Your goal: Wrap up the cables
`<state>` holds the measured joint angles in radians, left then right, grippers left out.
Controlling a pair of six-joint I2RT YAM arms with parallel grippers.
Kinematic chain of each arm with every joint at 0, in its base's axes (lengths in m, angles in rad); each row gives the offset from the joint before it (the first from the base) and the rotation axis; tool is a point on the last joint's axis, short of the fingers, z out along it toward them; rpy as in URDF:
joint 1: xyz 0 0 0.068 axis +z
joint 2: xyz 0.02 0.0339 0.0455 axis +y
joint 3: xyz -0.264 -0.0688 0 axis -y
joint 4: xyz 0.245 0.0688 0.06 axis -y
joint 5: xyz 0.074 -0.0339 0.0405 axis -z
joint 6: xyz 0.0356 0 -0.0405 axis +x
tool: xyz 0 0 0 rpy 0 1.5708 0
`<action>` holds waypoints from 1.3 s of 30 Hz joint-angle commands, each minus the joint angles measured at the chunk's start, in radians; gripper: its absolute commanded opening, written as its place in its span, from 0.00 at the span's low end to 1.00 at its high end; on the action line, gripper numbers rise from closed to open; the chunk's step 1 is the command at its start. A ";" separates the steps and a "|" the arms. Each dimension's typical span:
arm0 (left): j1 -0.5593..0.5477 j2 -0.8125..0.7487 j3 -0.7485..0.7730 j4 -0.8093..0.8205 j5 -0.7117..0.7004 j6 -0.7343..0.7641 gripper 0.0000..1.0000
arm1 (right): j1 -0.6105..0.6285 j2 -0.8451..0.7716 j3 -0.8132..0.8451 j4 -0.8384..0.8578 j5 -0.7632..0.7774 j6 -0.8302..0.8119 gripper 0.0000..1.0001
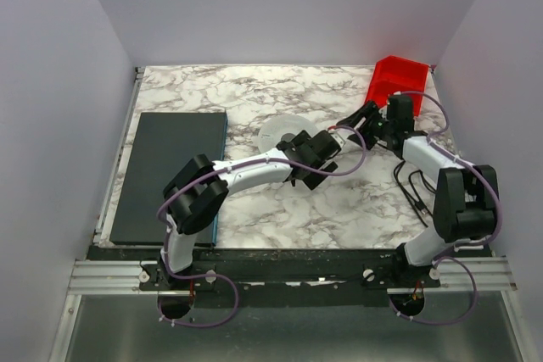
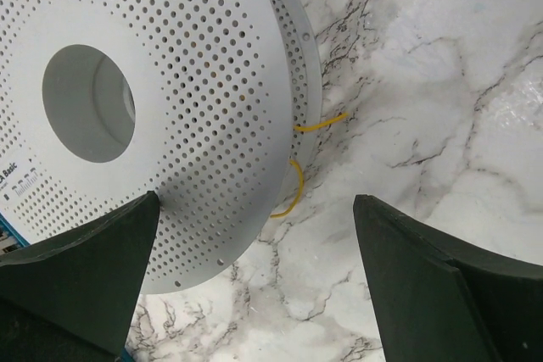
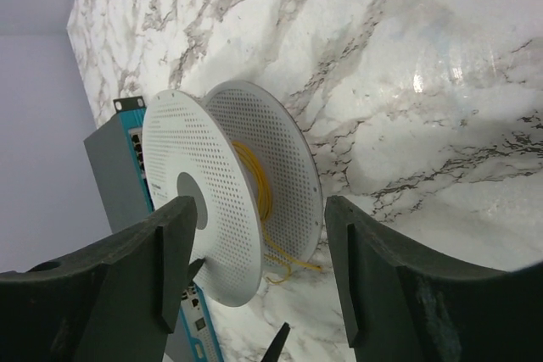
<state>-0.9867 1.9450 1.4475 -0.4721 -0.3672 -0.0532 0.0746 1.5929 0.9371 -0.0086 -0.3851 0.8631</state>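
Jaws on both arms stood apart, empty; we judged cables (image 3: 259,192) mostly wound on spool (image 3: 212,235), tail loose.

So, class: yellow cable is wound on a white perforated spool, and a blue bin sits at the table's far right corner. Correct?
Not quite: the bin is red, not blue, as the top external view shows. The yellow cable wound on the white perforated spool and the bin's far right corner spot are right.
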 commanded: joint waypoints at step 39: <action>0.283 -0.802 -0.304 -0.013 0.193 -0.457 0.99 | 0.278 -0.447 0.051 -0.347 0.469 -0.216 1.00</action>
<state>-0.7177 1.1946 1.1629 -0.5270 -0.1970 -0.4885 0.3477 1.1645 0.9802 -0.3248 0.0284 0.6640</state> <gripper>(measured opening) 0.982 0.998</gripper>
